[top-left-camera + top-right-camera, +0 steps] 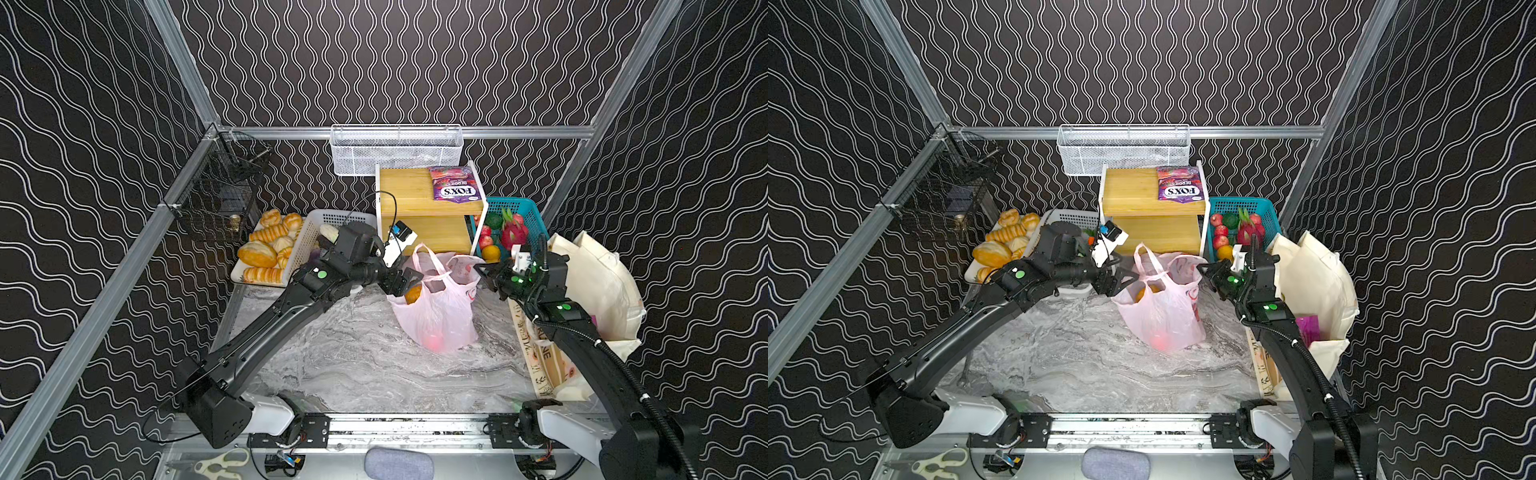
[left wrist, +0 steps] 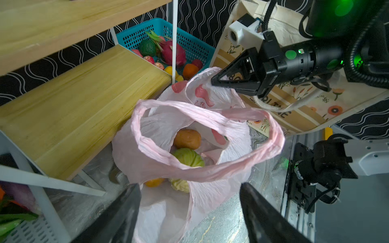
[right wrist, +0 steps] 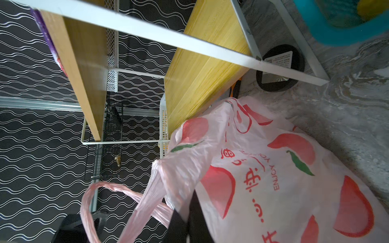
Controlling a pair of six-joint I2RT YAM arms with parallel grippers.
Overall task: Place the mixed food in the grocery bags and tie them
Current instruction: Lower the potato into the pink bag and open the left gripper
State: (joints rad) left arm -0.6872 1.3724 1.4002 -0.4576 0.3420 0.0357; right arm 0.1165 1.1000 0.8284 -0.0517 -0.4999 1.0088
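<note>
The pink plastic bag (image 1: 436, 303) (image 1: 1163, 309) stands in the middle of the marble table, mouth up. Inside lie a brown vegetable (image 2: 187, 139) and a green cabbage (image 2: 189, 158); a yellow piece (image 2: 153, 182) shows through the film. My left gripper (image 1: 409, 280) (image 2: 189, 210) is open at the bag's left rim, its jaws either side of the near wall. My right gripper (image 1: 482, 276) (image 3: 187, 214) is shut on the bag's right rim. The cream canvas tote (image 1: 590, 286) (image 2: 294, 101) stands at the right with a purple packet (image 1: 1308, 328) inside. A purple FOX'S packet (image 1: 457, 187) lies on the shelf.
A wooden two-tier shelf (image 1: 415, 203) stands just behind the bag. A teal basket (image 1: 528, 208) of fruit sits to its right, a white basket (image 1: 307, 237) and a bread tray (image 1: 235, 274) to its left. A white mesh basket (image 1: 395, 149) hangs on the back rail.
</note>
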